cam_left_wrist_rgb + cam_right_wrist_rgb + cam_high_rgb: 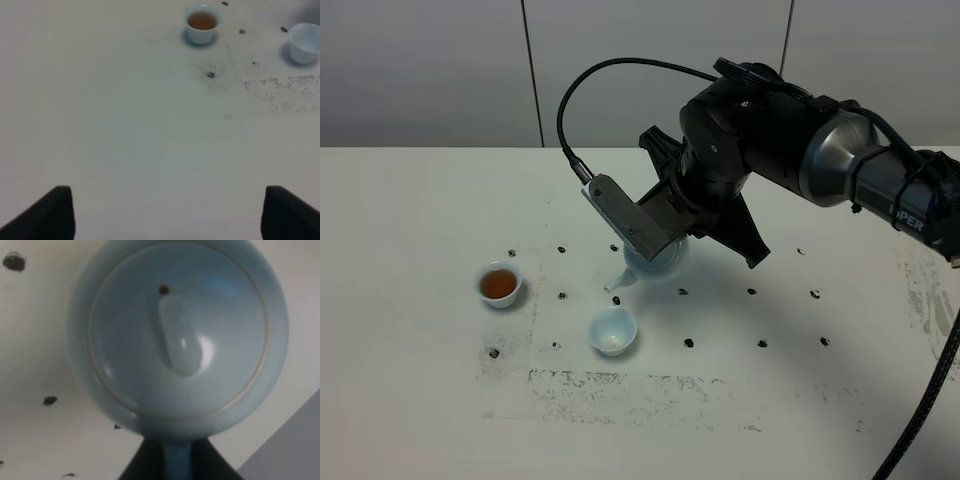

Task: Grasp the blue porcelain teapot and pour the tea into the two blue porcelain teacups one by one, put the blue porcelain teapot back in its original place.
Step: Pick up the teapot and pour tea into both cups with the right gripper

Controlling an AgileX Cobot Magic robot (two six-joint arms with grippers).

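Observation:
The blue porcelain teapot [655,262] is largely hidden under my right wrist, with its spout pointing down-left just above and behind the near teacup [613,330]. That teacup looks empty. The left teacup [500,285] holds brown tea. My right gripper [670,240] is shut on the teapot's handle. The right wrist view shows the lid and knob [177,340], with the handle between the fingers [177,462]. My left gripper [167,215] is open and empty over bare table. Its view shows the filled cup [202,23] and the empty cup [305,42] far ahead.
The white table [420,400] carries rows of small black dots and a scuffed grey patch [620,395] in front of the cups. The right arm's black cable [935,400] hangs at the right edge. A grey wall stands behind.

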